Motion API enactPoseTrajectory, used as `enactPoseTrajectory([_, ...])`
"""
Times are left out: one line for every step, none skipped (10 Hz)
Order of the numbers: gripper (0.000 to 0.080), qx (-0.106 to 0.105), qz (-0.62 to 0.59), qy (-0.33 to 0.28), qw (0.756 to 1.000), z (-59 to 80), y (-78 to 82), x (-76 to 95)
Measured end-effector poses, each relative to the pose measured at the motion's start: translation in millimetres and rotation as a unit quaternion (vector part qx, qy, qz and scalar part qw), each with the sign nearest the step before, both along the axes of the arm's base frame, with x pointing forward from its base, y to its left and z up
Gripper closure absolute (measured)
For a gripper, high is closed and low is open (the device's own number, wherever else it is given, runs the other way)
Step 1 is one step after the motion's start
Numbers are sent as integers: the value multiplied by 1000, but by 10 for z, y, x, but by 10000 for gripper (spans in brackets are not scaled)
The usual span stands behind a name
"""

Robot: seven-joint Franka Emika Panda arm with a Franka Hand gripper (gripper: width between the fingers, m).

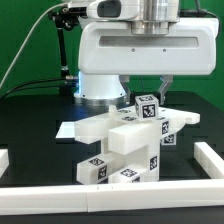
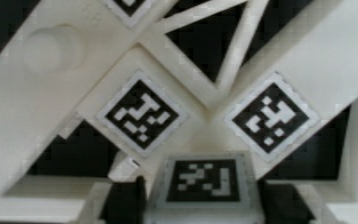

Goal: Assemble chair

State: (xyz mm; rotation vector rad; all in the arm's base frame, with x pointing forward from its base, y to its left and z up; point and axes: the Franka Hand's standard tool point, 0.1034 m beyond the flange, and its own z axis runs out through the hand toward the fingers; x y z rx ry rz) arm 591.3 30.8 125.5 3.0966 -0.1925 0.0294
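white matte chair parts (image 1: 118, 140) lie as one partly joined cluster in the middle of the black table (image 1: 30, 120), inside the low white rail (image 1: 205, 160). in the exterior view the cluster's long beams run on a slant, from the near side at the exterior view's left up and away toward the exterior view's right, with a stubby end carrying tags pointing toward the near rail.

the gripper (image 1: 163, 88) hangs straight down from the robot arm (image 1: 140, 45) over the far middle of that cluster. a small tagged block (image 1: 147, 105) sits directly beneath it, at the top of the pile. in the wrist view this block (image 2: 206, 180) fills the gap between the two dark fingertips (image 2: 123, 190), so the jaws look partly closed and pinching it from both sides, not spread free. only its tagged face shows there; the block is a cube, with no long axis.

beyond the block the wrist view shows two diamond-turned tags on slanted white bars of the cluster, close below. whether the block already touches them cannot be told. the next move turns on that vertical line between the block and the bars under it.
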Motion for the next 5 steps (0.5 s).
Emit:
enactPoseTrajectory([507,3,-28,-1,1000,-1,6,1])
enactPoseTrajectory([507,8,-72,-3,997,-2,12,1])
enactPoseTrajectory([507,11,-112,-4,994,-1,19,2])
enactPoseTrajectory([507,15,-160,-6,987,0,26,5])
enactPoseTrajectory([507,19,-196,-9,980,1,30,11])
